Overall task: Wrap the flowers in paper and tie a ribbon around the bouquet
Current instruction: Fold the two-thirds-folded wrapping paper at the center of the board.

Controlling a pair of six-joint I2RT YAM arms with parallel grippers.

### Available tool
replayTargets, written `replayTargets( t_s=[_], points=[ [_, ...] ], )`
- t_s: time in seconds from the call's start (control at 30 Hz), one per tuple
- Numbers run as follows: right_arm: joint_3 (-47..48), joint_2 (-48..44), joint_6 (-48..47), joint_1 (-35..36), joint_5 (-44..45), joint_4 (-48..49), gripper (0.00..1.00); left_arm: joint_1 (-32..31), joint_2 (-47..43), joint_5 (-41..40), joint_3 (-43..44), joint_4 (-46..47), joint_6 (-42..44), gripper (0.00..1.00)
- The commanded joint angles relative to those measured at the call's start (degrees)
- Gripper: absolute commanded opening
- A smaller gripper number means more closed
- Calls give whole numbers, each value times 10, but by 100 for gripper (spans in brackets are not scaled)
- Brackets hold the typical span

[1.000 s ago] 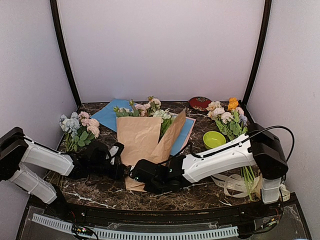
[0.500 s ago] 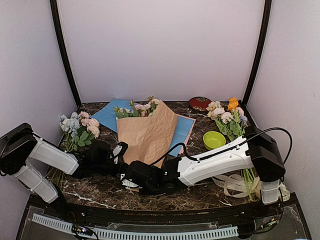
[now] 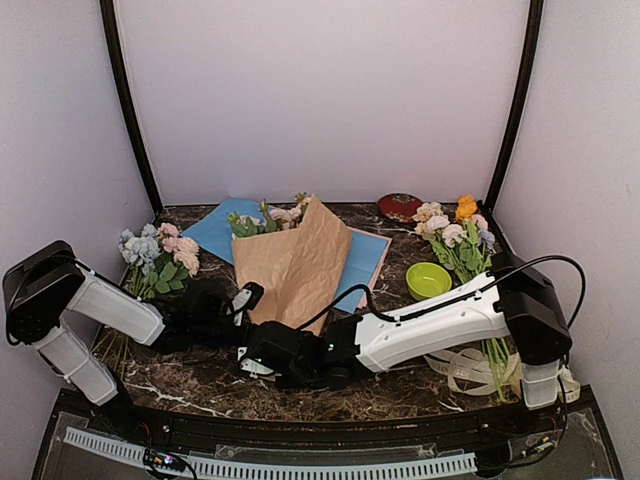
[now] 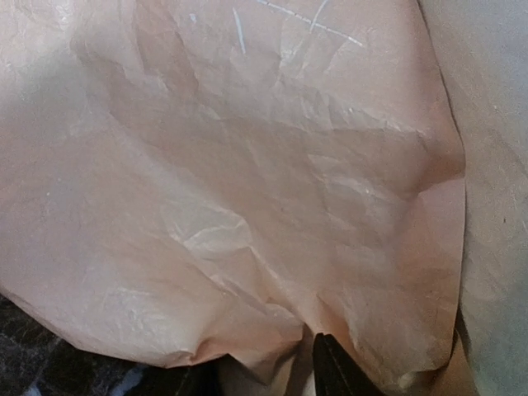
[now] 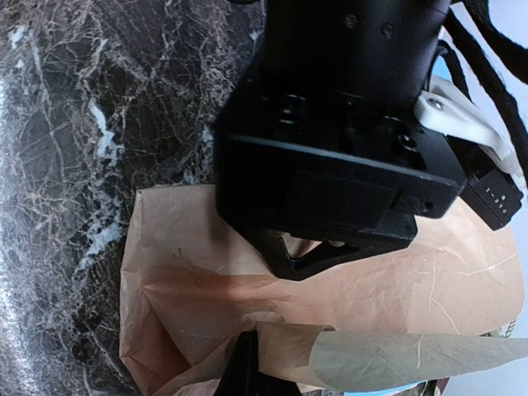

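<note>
Right gripper pinches a corner of the paper, left gripper jaws are partly open; if that pinch slips, our fold springs open.

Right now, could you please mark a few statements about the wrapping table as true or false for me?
1. The tan paper lies folded over the flowers, pink-cream blooms showing at its far end. True.
2. The green bowl stands left of the tan paper. False: it stands to its right.
3. The ribbon is tied around the bouquet. False: it lies loose at the near right of the table.
4. A light blue sheet lies beneath the tan paper. True.
</note>
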Motion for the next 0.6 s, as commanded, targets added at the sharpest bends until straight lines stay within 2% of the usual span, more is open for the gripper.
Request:
replayTargets(
  t_s=[0.0, 0.2, 0.4, 0.57],
  points=[
    [-9, -33, 54, -2, 43, -9, 0, -1, 20, 4, -16, -78, 13, 43],
    [-3, -41, 70, 4, 39, -28, 0, -1, 37, 1, -3, -104, 30, 47],
    [-16, -24, 21, 6, -71, 80, 0, -1, 42, 28, -13, -63, 11, 47],
    [-7, 30, -6, 6, -95, 87, 0, -1, 27, 43, -35, -14, -6, 47]
  ],
)
